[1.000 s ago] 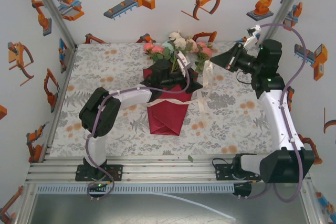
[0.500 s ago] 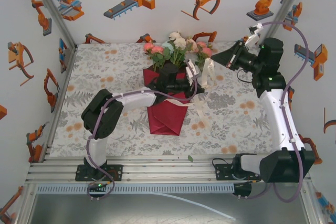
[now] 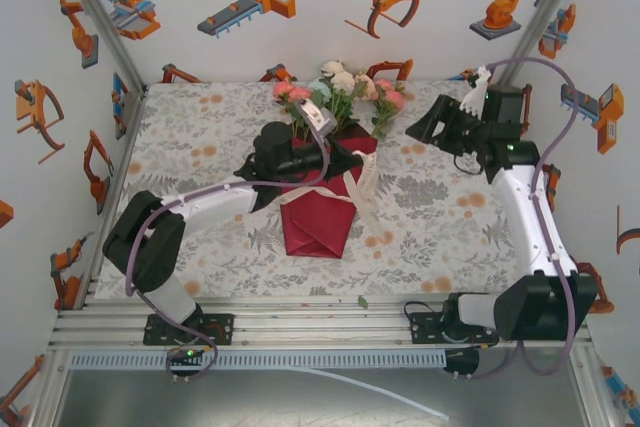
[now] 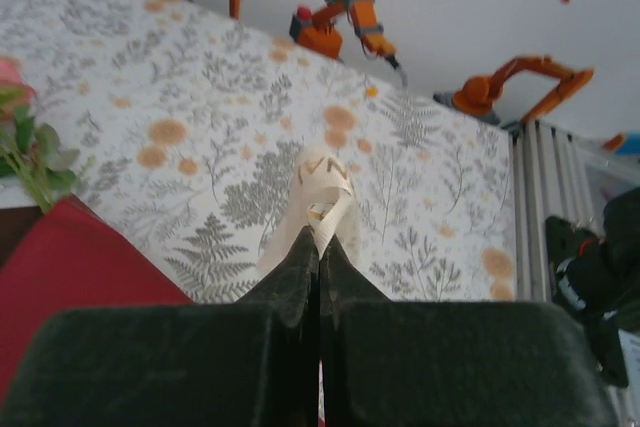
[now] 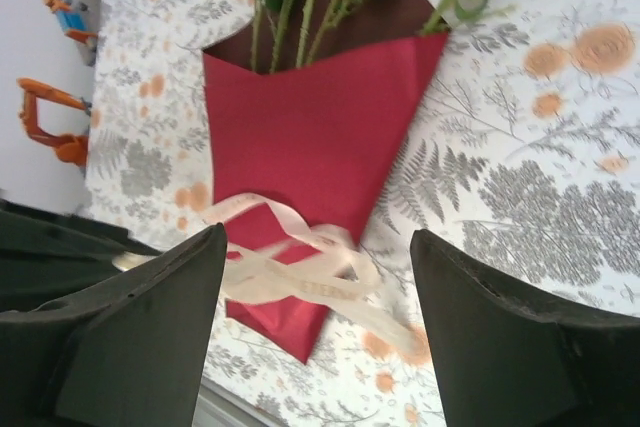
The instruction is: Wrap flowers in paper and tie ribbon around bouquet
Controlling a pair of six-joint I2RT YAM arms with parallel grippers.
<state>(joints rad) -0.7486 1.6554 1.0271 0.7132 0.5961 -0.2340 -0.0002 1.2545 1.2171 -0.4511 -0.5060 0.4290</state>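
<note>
Seen from above, the bouquet [image 3: 318, 212] lies near the middle of the patterned surface [image 3: 200, 137]. Its crimson paper [image 3: 310, 237] is folded into a narrow cone with the point toward the arm bases, and the flowers [image 3: 340, 85] fan out at the far end. The cream ribbon [image 3: 366, 179] crosses the cone and loops up along its right side. The left end effector [image 3: 345, 160] sits over the upper part of the cone, at the ribbon. The right end effector [image 3: 415, 129] hangs off to the right of the blooms, apart from the bouquet. In the left wrist view the two dark fingers [image 4: 295, 277] are pressed together, pinching the ribbon, which stands up from their tips in a creased fold above the surface. A corner of red paper lies at lower left, with green leaves and a pink bloom at the left edge. In the right wrist view the fingers are spread wide and hold nothing. Between them lies the cone, its open mouth showing the darker inside and the green stems. The ribbon is curled in loose loops across the cone's lower part, one tail trailing onto the surface to the right.
</note>
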